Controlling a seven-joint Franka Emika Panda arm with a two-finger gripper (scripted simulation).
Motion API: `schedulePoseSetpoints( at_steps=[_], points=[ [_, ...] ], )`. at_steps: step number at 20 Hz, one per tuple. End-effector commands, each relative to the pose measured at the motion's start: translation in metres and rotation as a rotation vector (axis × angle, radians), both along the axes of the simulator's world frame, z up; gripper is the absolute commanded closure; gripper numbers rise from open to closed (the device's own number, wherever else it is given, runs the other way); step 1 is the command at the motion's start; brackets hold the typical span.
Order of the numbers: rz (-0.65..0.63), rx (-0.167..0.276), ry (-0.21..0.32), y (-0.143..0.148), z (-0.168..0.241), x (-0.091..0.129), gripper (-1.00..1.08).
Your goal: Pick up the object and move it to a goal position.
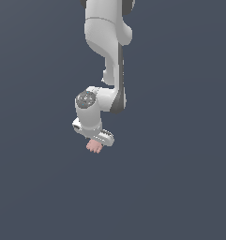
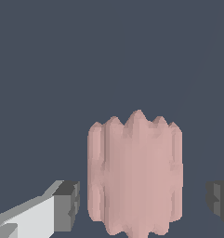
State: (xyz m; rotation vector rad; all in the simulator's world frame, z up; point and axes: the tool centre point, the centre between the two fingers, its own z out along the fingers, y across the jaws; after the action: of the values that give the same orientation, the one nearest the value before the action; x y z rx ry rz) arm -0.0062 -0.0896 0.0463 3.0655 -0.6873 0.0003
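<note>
The object [image 2: 134,172] is a small pale pink lumpy block with ridged bumps along its edges. In the wrist view it sits between my two dark fingertips, with a narrow gap to one fingertip [image 2: 67,207] and a wider gap to the other [image 2: 219,197]. My gripper [image 2: 142,202] is open around the object and neither pad touches it. In the exterior view the white gripper [image 1: 93,139] points down over the object [image 1: 94,146], which pokes out just below the hand. The fingers are hidden there by the hand.
The floor [image 1: 180,187] is a plain dark blue-grey surface in both views. The white arm [image 1: 107,37] reaches down from the top of the exterior view. No goal marker shows.
</note>
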Motion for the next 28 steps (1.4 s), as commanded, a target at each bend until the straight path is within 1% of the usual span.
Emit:
schedulePoseSetpoints(
  at_steps=[1,5,9,10,19,20,24,28],
  points=[
    [-0.002,0.000,0.001,0.000,-0.013,-0.001,-0.92],
    [-0.004,0.000,0.000,0.000,-0.028,-0.001,-0.92],
    [-0.004,0.000,0.000,0.000,-0.032,0.000,-0.92],
    [-0.004,0.000,0.000,0.000,-0.032,0.000,1.08],
    [-0.004,0.000,0.000,0.000,-0.032,0.000,1.08],
    [0.000,-0.002,-0.020,0.000,-0.023,0.008,1.08],
    [0.000,-0.002,-0.020,-0.001,-0.017,0.009,1.08],
    [-0.001,-0.002,-0.019,-0.005,-0.003,0.012,1.08]
  ],
)
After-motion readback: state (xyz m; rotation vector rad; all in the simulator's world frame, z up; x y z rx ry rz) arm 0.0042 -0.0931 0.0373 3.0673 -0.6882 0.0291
